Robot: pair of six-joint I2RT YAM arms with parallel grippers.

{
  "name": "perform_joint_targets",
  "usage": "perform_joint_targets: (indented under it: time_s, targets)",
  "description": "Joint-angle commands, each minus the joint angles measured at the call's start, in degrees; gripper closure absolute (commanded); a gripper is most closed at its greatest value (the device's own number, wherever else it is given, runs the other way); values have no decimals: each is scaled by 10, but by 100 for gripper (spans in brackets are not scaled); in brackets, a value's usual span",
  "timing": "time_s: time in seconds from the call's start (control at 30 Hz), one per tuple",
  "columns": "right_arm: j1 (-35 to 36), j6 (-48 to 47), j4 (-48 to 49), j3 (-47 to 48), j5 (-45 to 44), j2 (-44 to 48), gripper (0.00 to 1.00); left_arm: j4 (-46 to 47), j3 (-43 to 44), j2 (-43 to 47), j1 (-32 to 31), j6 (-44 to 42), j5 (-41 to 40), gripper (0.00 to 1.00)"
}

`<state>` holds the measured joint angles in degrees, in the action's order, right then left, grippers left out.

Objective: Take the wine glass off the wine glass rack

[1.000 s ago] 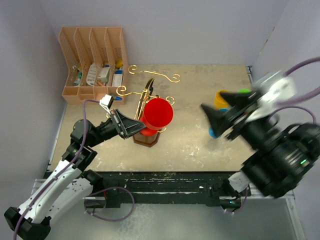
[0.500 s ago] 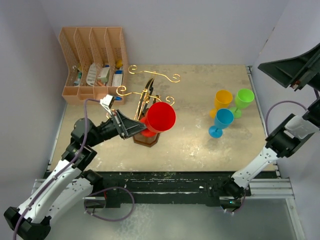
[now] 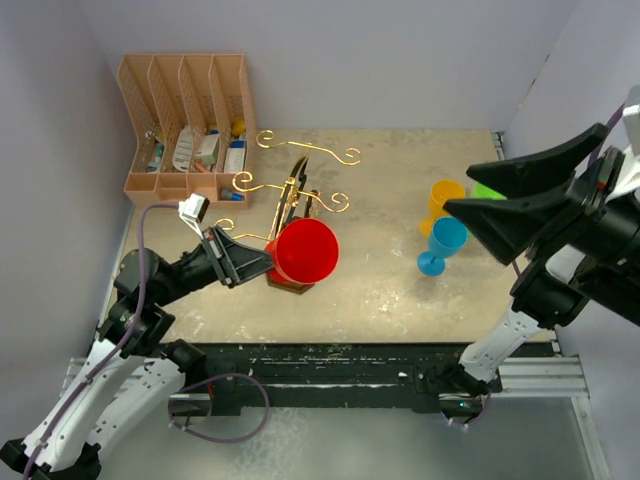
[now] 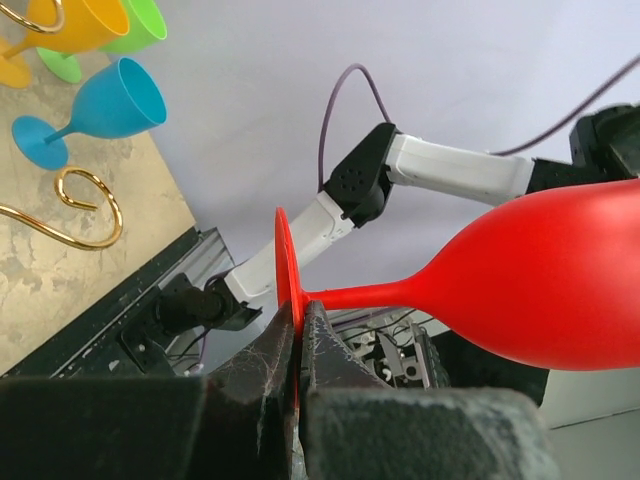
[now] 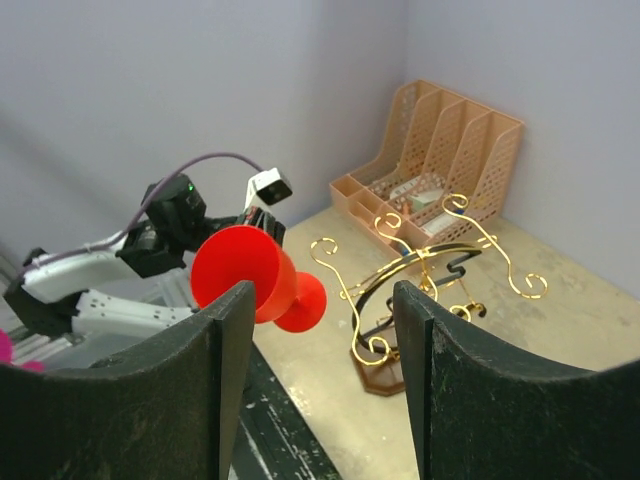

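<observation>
Pinching the red wine glass [image 4: 540, 270] by its foot rim with left pincer [image 4: 300, 335], right pincer [image 5: 318, 330] spread, empty; probably light, stiff, slick, safer gripped at the stem.

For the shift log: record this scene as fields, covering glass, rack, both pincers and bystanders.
red wine glass: on its side, gripped by the foot, apart from the rack
wine glass rack: upright, no glass hanging
left pincer: shut on the glass foot
right pincer: open, empty, raised
others: yellow glass, blue glass, green glass, standing at right
</observation>
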<state>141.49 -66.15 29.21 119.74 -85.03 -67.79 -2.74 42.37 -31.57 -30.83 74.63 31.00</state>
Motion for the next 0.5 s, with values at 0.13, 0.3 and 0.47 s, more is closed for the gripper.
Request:
perform_joint_targets:
  time_s: [0.13,0.3,0.47]
  targets:
    - [18,-124,103,117,50,-41,43,-74,55,48,-1,-40,-12,100]
    - [-152,-207,92,154,28,-186,44,-112,76,60,-1,-56,-25,100]
    - [-368,-289,239,74,26,-228,43,-153,99,80,-1,-71,-36,100]
